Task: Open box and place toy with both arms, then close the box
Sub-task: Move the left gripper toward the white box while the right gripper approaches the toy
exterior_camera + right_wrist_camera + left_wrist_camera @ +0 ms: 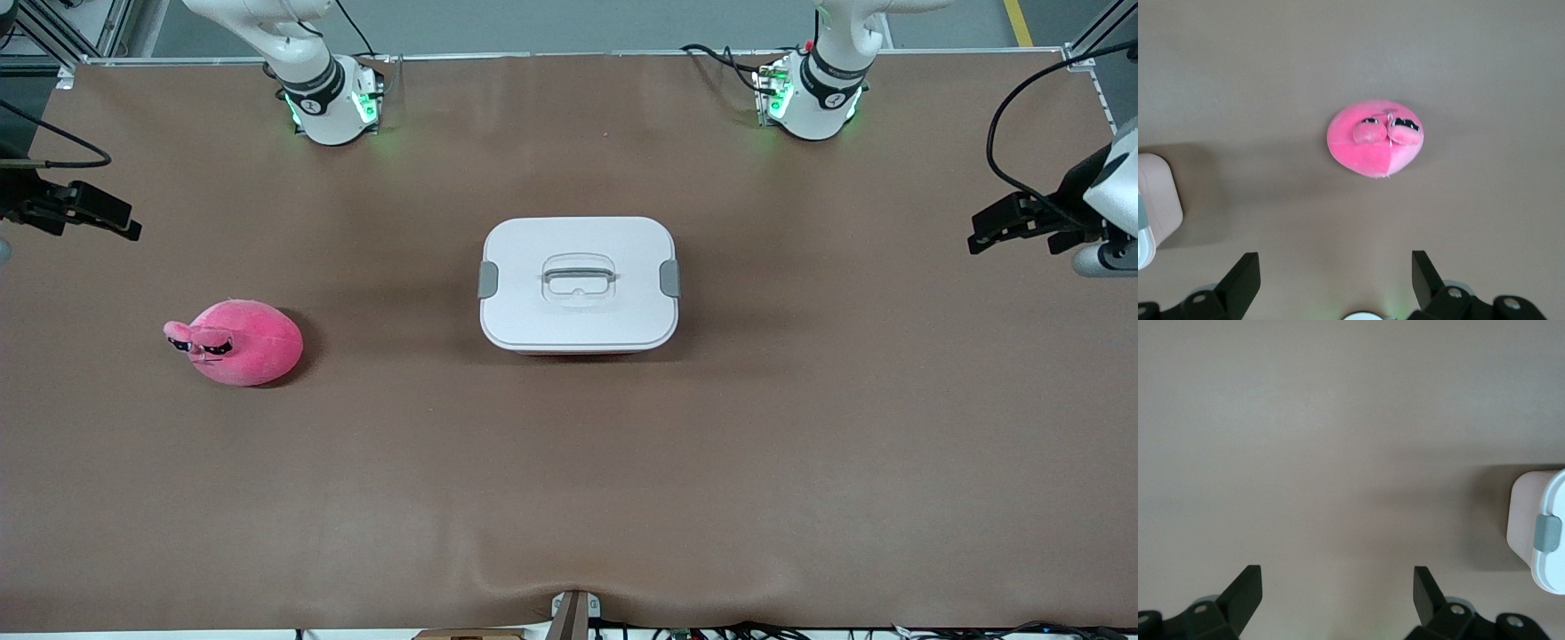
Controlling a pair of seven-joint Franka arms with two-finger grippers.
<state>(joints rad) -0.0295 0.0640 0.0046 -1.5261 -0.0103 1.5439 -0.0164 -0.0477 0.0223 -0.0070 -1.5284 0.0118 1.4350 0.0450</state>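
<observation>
The white box (578, 284) stands mid-table with its lid on, a grey handle (579, 274) in the lid and a grey clasp at each end. The pink toy (238, 341) lies on the table toward the right arm's end, a little nearer the front camera than the box. My right gripper (89, 213) hangs open and empty above the table edge at that end; its wrist view shows the toy (1371, 143) and a corner of the box (1155, 200). My left gripper (1022, 227) hangs open and empty over the left arm's end; its wrist view shows one clasp end of the box (1548, 533).
The brown table mat (569, 462) is bare around the box and toy. The arm bases (333, 98) (813, 93) stand along the table edge farthest from the front camera. A bracket (571, 613) sits at the edge nearest that camera.
</observation>
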